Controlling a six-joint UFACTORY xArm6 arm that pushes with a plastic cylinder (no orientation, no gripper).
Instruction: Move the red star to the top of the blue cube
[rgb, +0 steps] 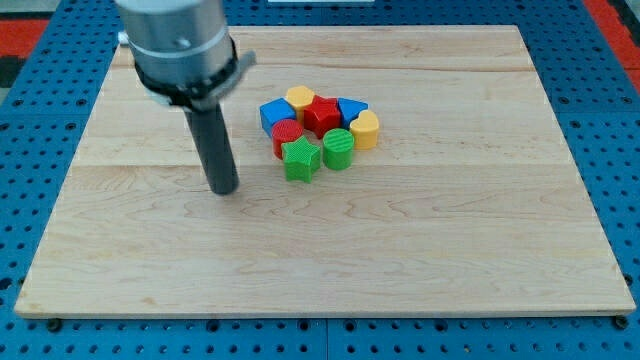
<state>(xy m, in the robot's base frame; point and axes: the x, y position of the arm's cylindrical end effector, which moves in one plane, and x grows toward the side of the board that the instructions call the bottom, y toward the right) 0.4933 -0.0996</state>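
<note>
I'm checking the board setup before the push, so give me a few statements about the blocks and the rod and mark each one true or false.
1. My tip is to the view's left of the block cluster, touching no block. True.
2. The red star sits alone at the board's bottom edge. False: it is inside the cluster, packed among other blocks.
3. The blue cube is at the cluster's left side. True.
4. The green star is the block nearest the view's top. False: it is at the cluster's bottom; the yellow block is topmost.
</note>
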